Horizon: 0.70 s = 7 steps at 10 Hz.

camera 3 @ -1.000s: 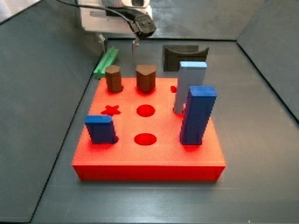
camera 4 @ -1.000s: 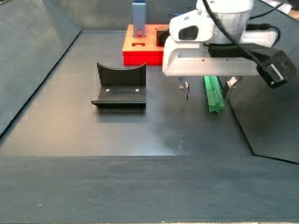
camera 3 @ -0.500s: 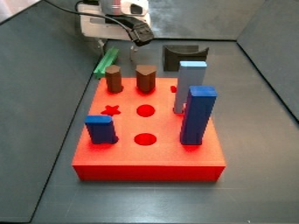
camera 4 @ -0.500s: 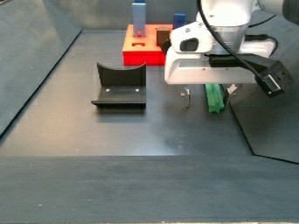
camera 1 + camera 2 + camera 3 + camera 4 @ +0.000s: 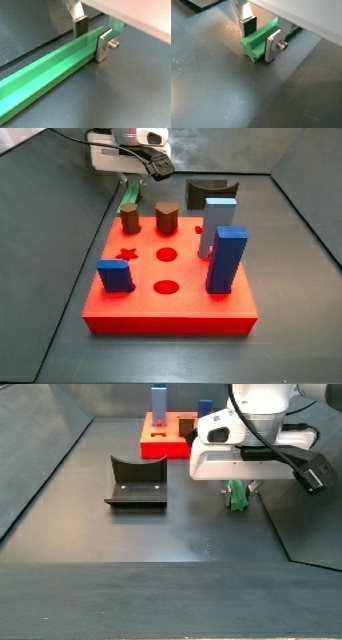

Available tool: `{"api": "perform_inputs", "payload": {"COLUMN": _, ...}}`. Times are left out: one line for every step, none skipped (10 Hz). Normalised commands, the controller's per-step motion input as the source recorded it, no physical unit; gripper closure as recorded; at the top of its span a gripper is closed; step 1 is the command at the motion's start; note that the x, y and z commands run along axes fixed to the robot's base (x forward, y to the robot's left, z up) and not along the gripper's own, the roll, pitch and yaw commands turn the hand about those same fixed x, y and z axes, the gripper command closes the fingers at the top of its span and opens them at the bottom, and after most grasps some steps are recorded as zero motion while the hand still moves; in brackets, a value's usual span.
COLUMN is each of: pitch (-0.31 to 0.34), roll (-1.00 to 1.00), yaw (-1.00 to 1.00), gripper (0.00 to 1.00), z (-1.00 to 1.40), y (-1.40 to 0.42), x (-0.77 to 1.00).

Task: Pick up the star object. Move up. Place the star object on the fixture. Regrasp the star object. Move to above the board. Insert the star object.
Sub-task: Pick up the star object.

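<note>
We count one star [image 5: 60, 70] pinched in the gripper [image 5: 92, 36] down on the floor, one fixture [image 5: 135, 481], one board [image 5: 171, 288] (two brown pegs [image 5: 131, 219]).

The gripper [image 5: 239, 484] sits in the upper right of a side view, a boxy white housing with rounded corners below a white wrist. Black cables loop across it, and a black block is clamped to its right end. In a wrist view the fingers [image 5: 274, 46] are flat silver plates, one carrying a small hex screw.
</note>
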Motion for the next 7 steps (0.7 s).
{"api": "perform_inputs", "payload": {"pitch": 0.0, "roll": 0.0, "yaw": 0.0, "gripper": 1.0, "z": 0.0, "y": 0.0, "x": 0.0}}
{"api": "perform_inputs", "payload": {"pitch": 0.0, "roll": 0.0, "yaw": 0.0, "gripper": 1.0, "z": 0.0, "y": 0.0, "x": 0.0}}
{"api": "perform_inputs", "payload": {"pitch": 0.0, "roll": 0.0, "yaw": 0.0, "gripper": 1.0, "z": 0.0, "y": 0.0, "x": 0.0}}
{"api": "perform_inputs", "payload": {"pitch": 0.0, "roll": 0.0, "yaw": 0.0, "gripper": 1.0, "z": 0.0, "y": 0.0, "x": 0.0}}
{"api": "perform_inputs", "payload": {"pitch": 0.0, "roll": 0.0, "yaw": 0.0, "gripper": 1.0, "z": 0.0, "y": 0.0, "x": 0.0}}
{"api": "perform_inputs", "payload": {"pitch": 0.0, "roll": 0.0, "yaw": 0.0, "gripper": 1.0, "z": 0.0, "y": 0.0, "x": 0.0}}
{"api": "perform_inputs", "payload": {"pitch": 0.0, "roll": 0.0, "yaw": 0.0, "gripper": 1.0, "z": 0.0, "y": 0.0, "x": 0.0}}
